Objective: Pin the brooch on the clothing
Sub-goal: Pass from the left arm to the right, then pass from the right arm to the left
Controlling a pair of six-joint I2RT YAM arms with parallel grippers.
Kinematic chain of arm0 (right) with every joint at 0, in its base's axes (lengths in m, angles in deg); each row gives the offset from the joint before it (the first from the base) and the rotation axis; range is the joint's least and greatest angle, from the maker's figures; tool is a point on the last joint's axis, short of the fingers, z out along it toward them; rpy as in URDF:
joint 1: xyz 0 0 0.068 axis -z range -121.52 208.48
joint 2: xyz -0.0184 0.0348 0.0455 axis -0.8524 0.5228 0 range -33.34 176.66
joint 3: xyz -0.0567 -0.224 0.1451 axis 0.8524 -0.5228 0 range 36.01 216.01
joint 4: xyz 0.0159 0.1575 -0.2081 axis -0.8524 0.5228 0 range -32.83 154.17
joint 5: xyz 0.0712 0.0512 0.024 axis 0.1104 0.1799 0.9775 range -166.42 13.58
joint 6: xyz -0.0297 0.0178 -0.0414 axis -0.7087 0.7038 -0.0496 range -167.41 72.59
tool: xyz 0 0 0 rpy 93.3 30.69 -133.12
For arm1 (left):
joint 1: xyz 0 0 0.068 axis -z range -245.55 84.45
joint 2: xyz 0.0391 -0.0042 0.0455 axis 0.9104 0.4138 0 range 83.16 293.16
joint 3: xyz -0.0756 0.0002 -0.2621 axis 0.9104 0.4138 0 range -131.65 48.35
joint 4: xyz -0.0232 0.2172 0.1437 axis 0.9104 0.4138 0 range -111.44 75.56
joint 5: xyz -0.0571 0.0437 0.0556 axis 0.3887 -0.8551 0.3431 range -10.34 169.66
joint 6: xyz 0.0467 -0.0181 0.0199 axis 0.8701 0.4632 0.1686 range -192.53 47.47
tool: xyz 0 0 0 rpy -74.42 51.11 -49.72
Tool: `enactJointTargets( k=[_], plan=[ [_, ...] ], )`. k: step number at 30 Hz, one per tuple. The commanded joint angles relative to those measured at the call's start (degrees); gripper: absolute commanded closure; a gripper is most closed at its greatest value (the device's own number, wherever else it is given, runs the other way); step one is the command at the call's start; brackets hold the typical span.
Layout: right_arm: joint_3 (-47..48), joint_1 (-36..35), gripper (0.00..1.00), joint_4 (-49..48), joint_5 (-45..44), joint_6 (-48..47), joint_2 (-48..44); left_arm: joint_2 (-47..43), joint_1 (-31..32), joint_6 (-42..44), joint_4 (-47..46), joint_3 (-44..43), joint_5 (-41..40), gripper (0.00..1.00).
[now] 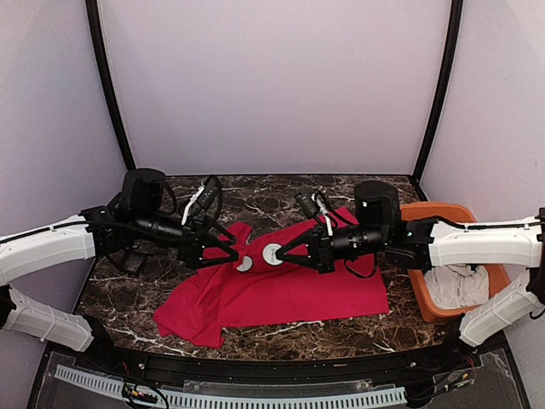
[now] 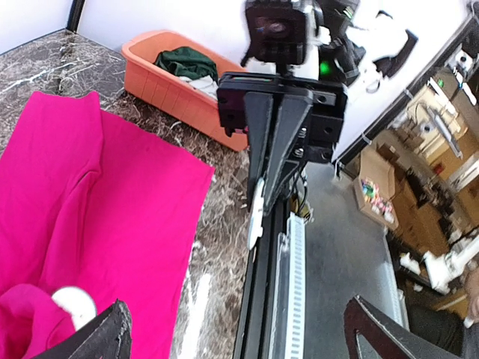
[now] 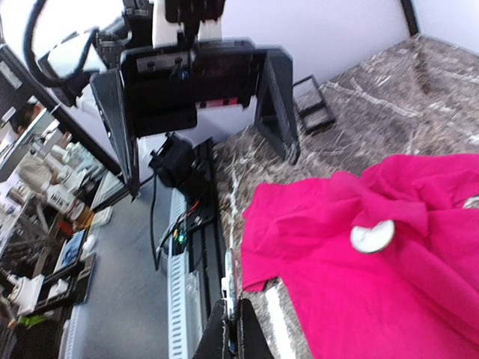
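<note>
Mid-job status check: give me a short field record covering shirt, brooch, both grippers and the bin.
clothing: red T-shirt spread on the marble table, bunched near its middle
brooch: white disc at the right gripper's tips
second white disc: lying on the bunched fabric
left gripper: open, in the air well above the table
right gripper: shut on the brooch
orange bin: right of the shirt, holding a white cloth and a dark green garment
</note>
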Motion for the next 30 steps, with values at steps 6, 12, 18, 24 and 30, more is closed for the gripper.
enactJointTargets(
  k=[6, 12, 18, 24, 30],
  plan=[
    [-18.34, -3.75, 1.0, -33.25, -26.29, 4.33, -8.52, 10.22, 3.69, -15.2, -27.46, 2.11, 3.98, 0.01],
    [-20.65, -6.89, 1.0, -40.35, -29.11, 5.05, -7.11, 15.23, 4.28, -19.52, -36.81, 0.87, 6.86, 0.19],
    [-21.19, -7.59, 1.0, -43.6, -28.56, 6.99, -5.85, 19.24, 5.05, -22.12, -40.39, -0.91, 9.56, 0.43],
    [-20.42, -7.79, 1.0, -42.54, -27.85, 7.44, -5.01, 19.52, 5.12, -23.06, -42.52, -0.89, 10.22, 0.57],
    [-20.3, -7.91, 1.0, -42.21, -27.35, 8.02, -4.22, 19.41, 5.12, -24.39, -44.83, -1.29, 11.05, 0.73]
  ],
)
